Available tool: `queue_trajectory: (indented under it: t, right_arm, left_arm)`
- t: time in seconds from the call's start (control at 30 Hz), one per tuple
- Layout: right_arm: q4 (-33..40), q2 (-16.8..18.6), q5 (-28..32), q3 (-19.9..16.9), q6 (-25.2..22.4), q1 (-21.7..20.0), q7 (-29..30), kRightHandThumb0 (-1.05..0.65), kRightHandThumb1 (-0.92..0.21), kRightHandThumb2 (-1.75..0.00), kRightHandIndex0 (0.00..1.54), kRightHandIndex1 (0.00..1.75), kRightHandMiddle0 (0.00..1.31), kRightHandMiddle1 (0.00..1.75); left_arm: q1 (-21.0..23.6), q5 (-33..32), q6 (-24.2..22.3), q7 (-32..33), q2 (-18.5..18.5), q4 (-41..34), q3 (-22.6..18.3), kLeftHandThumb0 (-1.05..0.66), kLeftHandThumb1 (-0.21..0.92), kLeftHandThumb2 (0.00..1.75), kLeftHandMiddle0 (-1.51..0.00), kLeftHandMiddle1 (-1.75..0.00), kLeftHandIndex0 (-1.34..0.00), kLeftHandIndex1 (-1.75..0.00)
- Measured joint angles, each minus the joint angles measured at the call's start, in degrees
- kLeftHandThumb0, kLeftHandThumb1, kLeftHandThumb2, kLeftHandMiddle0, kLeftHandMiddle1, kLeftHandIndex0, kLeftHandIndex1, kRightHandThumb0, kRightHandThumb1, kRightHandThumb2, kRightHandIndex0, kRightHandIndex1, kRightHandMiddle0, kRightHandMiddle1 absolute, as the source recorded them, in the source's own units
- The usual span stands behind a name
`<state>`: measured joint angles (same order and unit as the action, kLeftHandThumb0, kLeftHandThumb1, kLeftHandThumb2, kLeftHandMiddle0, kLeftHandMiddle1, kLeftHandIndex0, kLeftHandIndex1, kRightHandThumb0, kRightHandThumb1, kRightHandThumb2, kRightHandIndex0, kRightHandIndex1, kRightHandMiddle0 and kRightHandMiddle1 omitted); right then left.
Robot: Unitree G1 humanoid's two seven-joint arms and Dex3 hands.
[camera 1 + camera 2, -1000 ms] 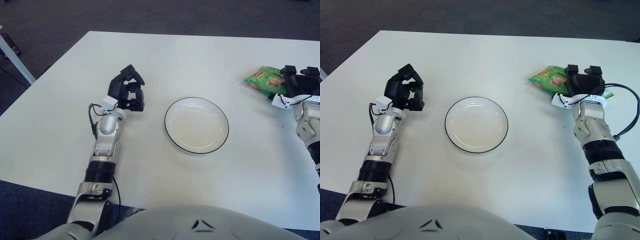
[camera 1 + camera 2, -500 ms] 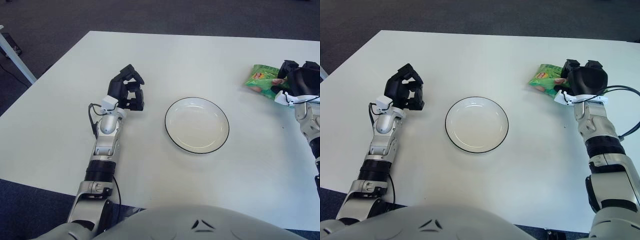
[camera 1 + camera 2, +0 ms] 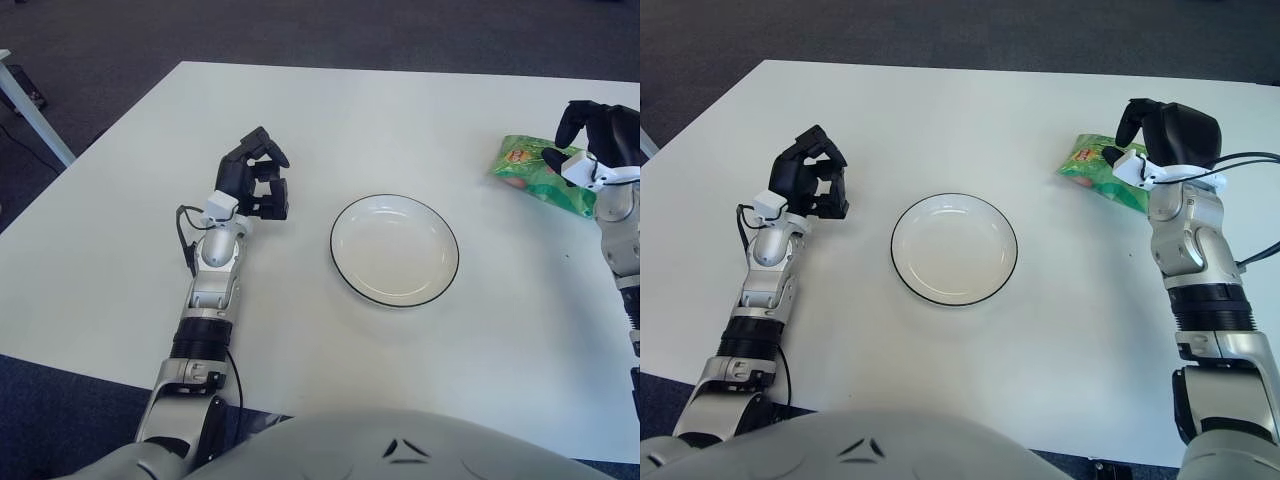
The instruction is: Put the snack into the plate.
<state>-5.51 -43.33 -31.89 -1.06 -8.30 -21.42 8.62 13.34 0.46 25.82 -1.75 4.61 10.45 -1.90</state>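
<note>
**Right hand poised above the snack bag, plate waiting**

The green snack bag (image 3: 1102, 172) lies flat on the white table (image 3: 970, 390), directly below and just ahead of the fingertips of the right hand (image 3: 1162, 135). That hand is raised over the bag's near end, its fingers (image 3: 1129, 118) curled downward and hooked in front of the palm. They hold nothing; whether the tips touch the foil cannot be told, and the bag looks to be resting on the table rather than lifted.

The white plate with a dark rim (image 3: 902, 270) sits well apart from those fingers, off to their left near the table's middle, and nothing is in it. The left hand (image 3: 256, 180) shows to the left of the plate, its fingers curled in toward the palm and gripping nothing; it is idle.

The bag is probably light, soft and air-filled, with a slick printed film. A pinch on the puffed middle would likely squash the contents or let the film slide out from between the fingers. The better hold looks like the flat crimped seam or a corner at the end nearest the fingers, pinched between thumb and the two opposing fingers. Being so light, it may skid across the smooth tabletop if the fingers push sideways before closing, so a descent from above seems safer than a scoop.
</note>
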Motion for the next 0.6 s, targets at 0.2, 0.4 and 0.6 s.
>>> queue_trajectory:
  t: [0.2,0.4,0.6]
  right_arm:
    - [3.8,0.9,1.8,-1.8,-3.6,0.0,-4.8,0.56,-0.11,-1.57,0.78,1.75,1.05,1.75]
    - [7.2,2.1,4.9,-4.0,-7.7,-0.1,-10.3,0.56,-0.1,-1.58,0.79,1.75,1.06,1.75]
    - [11.9,2.9,7.7,-6.2,-12.8,0.0,-15.0,0.56,-0.1,-1.58,0.79,1.75,1.06,1.75]
  left_arm:
    - [0.3,1.2,0.4,0.9,0.0,0.7,0.1,-0.54,0.17,1.5,-1.34,-1.75,-0.73,-1.75]
    - [0.5,2.4,0.5,1.6,0.0,1.1,0.2,-0.54,0.17,1.5,-1.34,-1.75,-0.73,-1.75]
    - [0.5,2.7,0.6,1.6,0.1,1.2,0.4,-0.54,0.17,1.5,-1.35,-1.75,-0.74,-1.75]
